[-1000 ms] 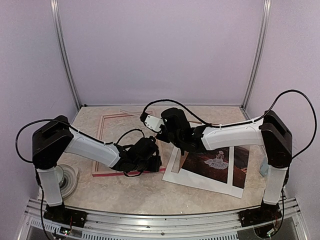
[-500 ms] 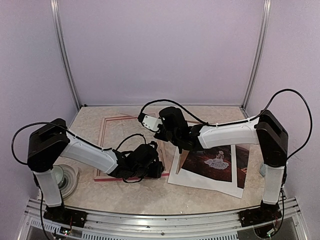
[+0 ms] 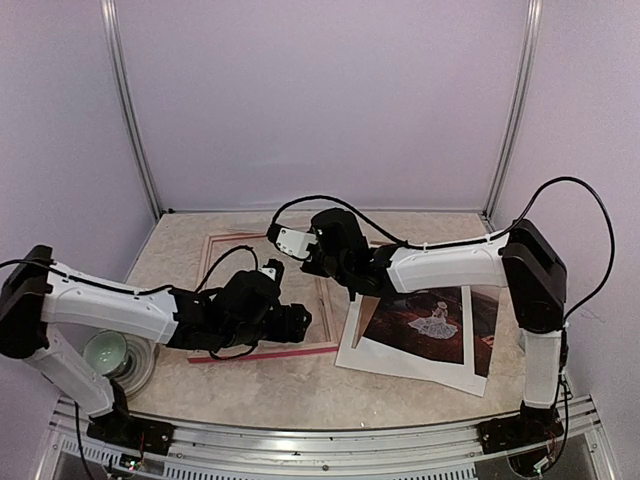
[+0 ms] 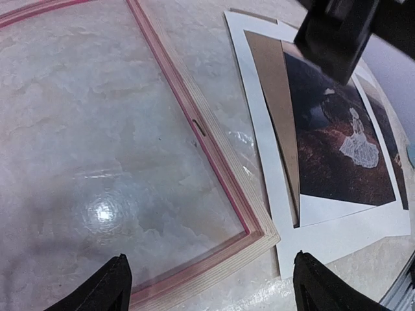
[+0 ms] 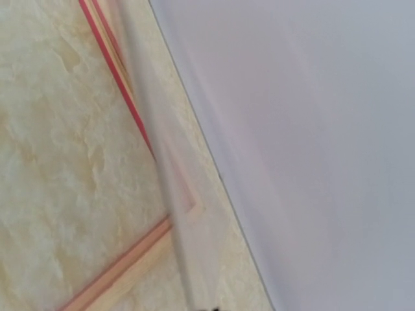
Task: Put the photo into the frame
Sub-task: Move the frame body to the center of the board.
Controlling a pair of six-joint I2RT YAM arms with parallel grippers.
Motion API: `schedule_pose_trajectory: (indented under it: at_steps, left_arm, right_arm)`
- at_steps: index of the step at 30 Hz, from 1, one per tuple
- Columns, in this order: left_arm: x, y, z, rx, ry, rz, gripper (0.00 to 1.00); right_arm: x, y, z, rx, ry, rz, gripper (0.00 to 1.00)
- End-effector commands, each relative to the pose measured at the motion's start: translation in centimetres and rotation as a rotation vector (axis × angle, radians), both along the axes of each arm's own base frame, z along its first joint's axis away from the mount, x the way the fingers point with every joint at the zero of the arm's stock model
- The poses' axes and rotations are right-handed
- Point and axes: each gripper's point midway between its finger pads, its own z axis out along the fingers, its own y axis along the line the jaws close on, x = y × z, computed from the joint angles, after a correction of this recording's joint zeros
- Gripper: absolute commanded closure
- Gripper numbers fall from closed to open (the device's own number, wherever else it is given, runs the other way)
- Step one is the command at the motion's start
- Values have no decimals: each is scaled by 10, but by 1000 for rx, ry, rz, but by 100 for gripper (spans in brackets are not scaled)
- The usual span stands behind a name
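We see left claw [image 4: 211, 290] spread wide above frame [image 4: 227, 184] corner, empty. Right claw [image 3: 350, 290] pressed together; hold unclear.

no legible text, no labels, no numbers (any view)

A back wall [image 3: 320, 100] of plain pale lavender is closing the far side of the cell, and a left wall [image 3: 50, 130] and a right wall [image 3: 590, 100] of the same colour are flanking it. A left post [image 3: 128, 110] and a right post [image 3: 512, 110] of bare metal are standing in the back corners. A tabletop [image 3: 290, 385] with a beige marbled pattern is forming the work surface. A ribbed metal rail [image 3: 320, 455] is running along its near edge. Soft, even light is falling throughout, casting only faint shadows.
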Motion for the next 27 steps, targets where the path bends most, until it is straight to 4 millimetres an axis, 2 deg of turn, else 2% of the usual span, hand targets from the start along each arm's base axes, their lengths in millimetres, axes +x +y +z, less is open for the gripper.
schedule_pose_trajectory:
  at_steps: [1, 3, 4, 7, 9, 14, 17, 20, 27]
  left_arm:
    - [-1, 54, 31, 22, -74, 151, 13]
    - [-3, 84, 41, 14, -98, 242, 11]
    - [-5, 101, 52, -13, -115, 287, 11]
    - [-9, 145, 64, -45, -138, 409, 10]
    - [-11, 174, 82, -110, -168, 491, 7]
    - [-12, 224, 105, -189, -207, 602, 1]
    - [-9, 240, 110, -192, -219, 639, 1]
    - [-7, 248, 110, -181, -226, 662, 1]
    - [-2, 252, 106, -175, -218, 680, 1]
  right_arm:
    - [9, 16, 2, 15, -19, 31, 100]
    - [11, 20, -1, 13, -21, 38, 100]
    - [12, 23, -3, 12, -20, 42, 100]
    - [14, 29, -9, 9, -18, 51, 100]
    - [15, 33, -11, 9, -18, 57, 100]
    - [13, 45, -17, -18, -39, 72, 100]
    - [9, 54, -20, -41, -68, 83, 100]
    - [5, 64, -21, -58, -93, 95, 100]
    - [-9, 76, -51, -145, -108, 97, 100]
